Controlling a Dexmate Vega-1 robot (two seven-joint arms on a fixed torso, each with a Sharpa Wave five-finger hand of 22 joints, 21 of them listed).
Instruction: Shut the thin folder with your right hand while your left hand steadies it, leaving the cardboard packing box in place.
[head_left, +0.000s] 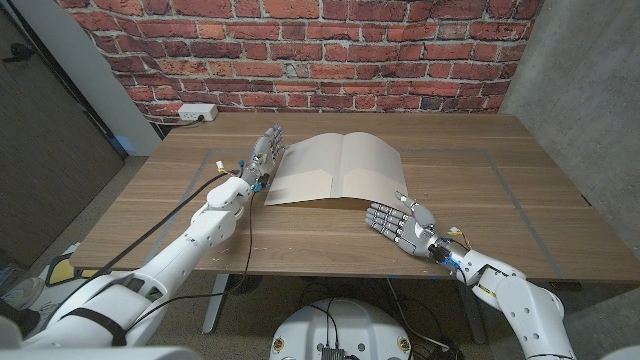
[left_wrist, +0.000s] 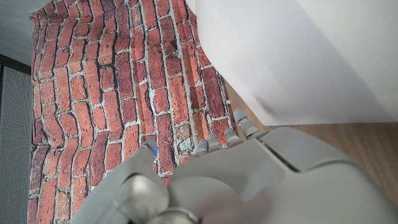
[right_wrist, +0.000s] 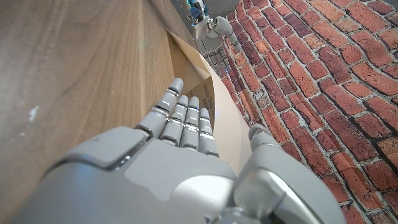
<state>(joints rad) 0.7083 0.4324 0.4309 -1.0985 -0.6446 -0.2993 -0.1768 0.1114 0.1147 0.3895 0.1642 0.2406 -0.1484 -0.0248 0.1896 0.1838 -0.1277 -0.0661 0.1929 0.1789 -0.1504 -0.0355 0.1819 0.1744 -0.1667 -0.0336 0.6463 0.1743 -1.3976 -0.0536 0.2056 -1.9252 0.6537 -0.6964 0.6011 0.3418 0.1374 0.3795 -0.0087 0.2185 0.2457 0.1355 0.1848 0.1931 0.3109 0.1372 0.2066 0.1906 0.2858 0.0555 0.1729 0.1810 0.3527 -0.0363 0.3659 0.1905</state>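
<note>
Tan card folder (head_left: 335, 168), thin, lying open near the middle of the wooden desk (head_left: 150, 210), its spine crease running near to far and its near right corner curling slightly. Head view: the left hand (head_left: 262, 157) is held upright at the folder's far left edge, fingers touching or just beside that edge; whether they are grasping it cannot be told here. The right hand (head_left: 400, 222) is hovering just near the folder's near right corner, palm turned sideways, fingers spread and released, grasping nothing. A white power strip (head_left: 196, 113) is sitting at the desk's far left edge, against the red brick wall (head_left: 330, 50).

Left wrist view: the palm of the left hand (left_wrist: 249, 168) is showing with its fingers (left_wrist: 239, 121) reaching to the pale folder's (left_wrist: 298, 56) edge, with the desk (left_wrist: 348, 140) beside it; contact is likely, though a grip is not discernible. The brick wall (left_wrist: 112, 93) is standing behind.

Right wrist view: the right hand (right_wrist: 168, 168) is held with fingers (right_wrist: 183, 118) straight and apart, pointing along the folder's (right_wrist: 221, 118) raised edge, close to it but grasping nothing. The desk (right_wrist: 74, 68) is running alongside, the left hand (right_wrist: 205, 28) is showing at the folder's other end, and the brick wall (right_wrist: 311, 74) is beyond.
</note>
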